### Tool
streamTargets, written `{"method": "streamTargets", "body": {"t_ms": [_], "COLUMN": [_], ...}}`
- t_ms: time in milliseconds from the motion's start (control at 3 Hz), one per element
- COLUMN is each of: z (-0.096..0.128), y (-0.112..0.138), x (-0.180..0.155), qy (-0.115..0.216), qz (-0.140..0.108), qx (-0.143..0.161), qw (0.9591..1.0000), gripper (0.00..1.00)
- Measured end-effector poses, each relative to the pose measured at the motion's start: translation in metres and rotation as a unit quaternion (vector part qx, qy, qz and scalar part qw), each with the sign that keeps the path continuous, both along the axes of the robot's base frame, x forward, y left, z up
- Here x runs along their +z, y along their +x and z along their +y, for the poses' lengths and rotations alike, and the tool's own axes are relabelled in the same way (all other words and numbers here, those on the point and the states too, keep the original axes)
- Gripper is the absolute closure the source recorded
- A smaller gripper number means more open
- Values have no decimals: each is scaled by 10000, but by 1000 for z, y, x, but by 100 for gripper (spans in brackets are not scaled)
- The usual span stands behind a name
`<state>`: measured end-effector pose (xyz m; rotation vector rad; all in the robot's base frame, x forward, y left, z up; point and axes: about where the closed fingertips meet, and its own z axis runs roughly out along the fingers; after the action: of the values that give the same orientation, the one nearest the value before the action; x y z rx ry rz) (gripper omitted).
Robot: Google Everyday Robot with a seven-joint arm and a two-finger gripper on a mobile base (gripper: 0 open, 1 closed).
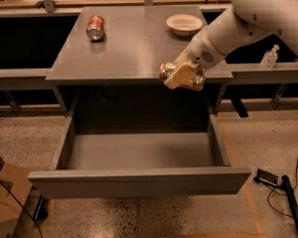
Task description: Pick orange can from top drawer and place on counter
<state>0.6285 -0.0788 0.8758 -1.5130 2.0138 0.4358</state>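
**As the can hangs at the tabletop's lip, the set-down spot lies down and back**

While the orange can lies crosswise in the gripper, long axis roughly left to right, the jaws are clamped across its middle. It hangs in the air a little above the tabletop's front edge, right of centre, above the open top drawer. The next move likely needs a push back over that edge, then a lowering. A white bowl sits directly behind, a red can at back left, and a bottle well off right.
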Motion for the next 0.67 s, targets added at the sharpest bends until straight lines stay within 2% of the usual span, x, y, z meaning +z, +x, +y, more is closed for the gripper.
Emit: {"method": "streamTargets", "body": {"t_ms": [333,667], "z": [8,23], "y": [2,36], "x": [-9,-1], "qy": [190,403], "qz": [-71,-650], "qx": [-259,-483], "qw": [9995,9959], "gripper": [100,100]}}
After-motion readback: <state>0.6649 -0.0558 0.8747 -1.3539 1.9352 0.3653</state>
